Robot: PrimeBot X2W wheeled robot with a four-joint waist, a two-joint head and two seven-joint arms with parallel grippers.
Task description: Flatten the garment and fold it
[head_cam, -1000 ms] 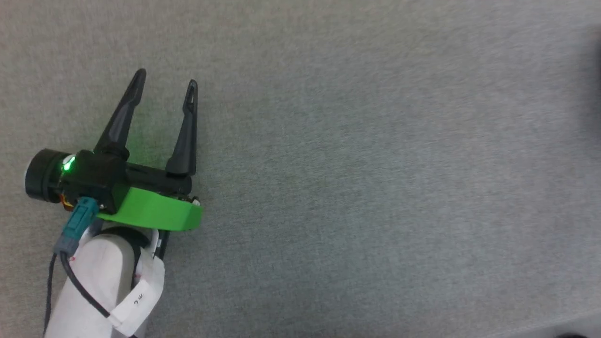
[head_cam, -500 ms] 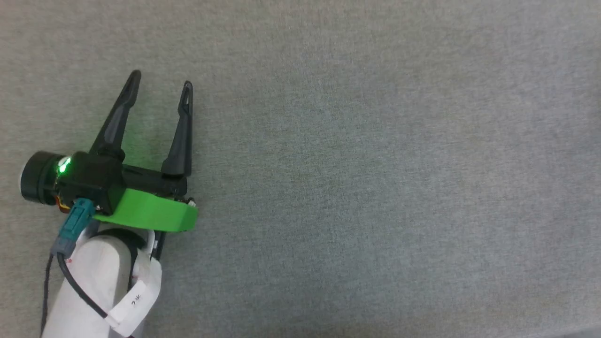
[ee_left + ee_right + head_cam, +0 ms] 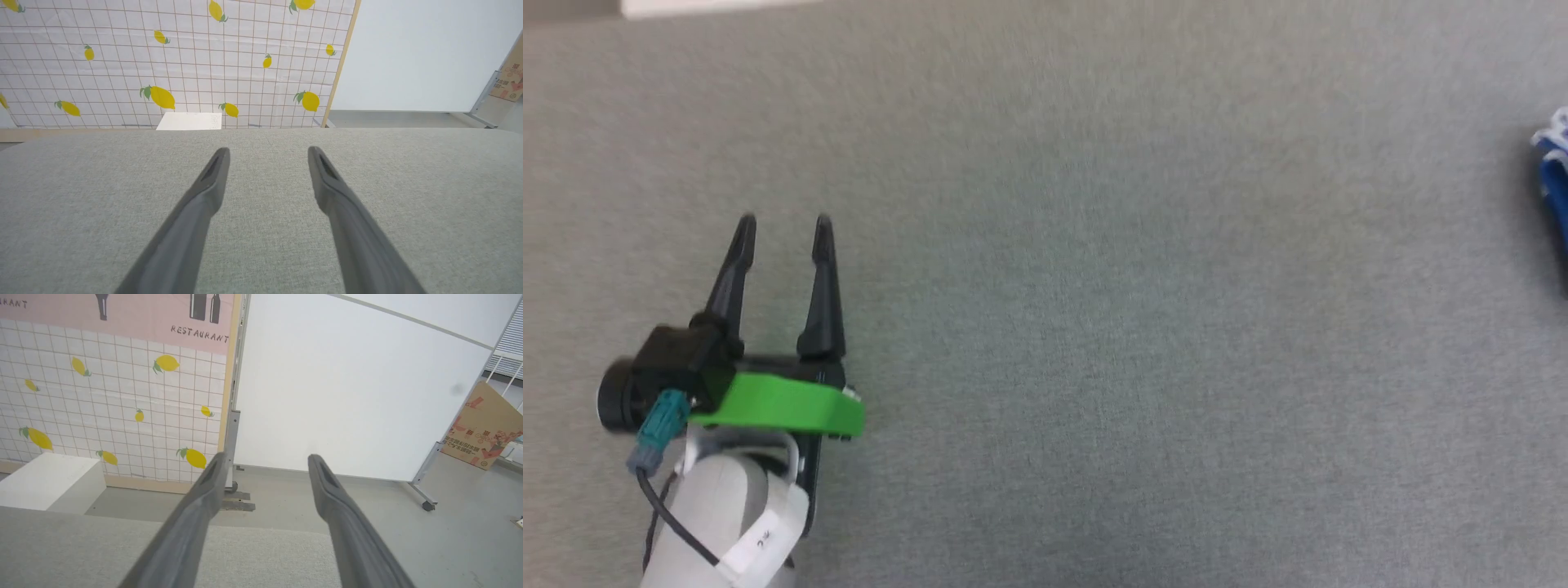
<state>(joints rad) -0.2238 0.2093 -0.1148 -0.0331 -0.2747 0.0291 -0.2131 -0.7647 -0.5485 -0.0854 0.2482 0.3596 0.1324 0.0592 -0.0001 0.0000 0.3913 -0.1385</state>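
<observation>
Grey woven cloth across a wide table point(image 3: 1094, 327). At the far right edge of the head view, a sliver of blue garment point(image 3: 1553, 175) with white trim, too little in view to tell how it lies. Well apart from it, the left gripper point(image 3: 784, 220), fingers spread wide, holding nothing. Right gripper point(image 3: 267, 456) likewise wide and unloaded, aimed past the table edge. Flattening and folding judged both done. Beyond: lemon-print panel point(image 3: 163, 61), white box point(image 3: 49, 477), whiteboard point(image 3: 347, 396). No obstacle on the cloth between.

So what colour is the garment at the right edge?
Bright blue with white markings; the garment shows best in the head view.
</observation>
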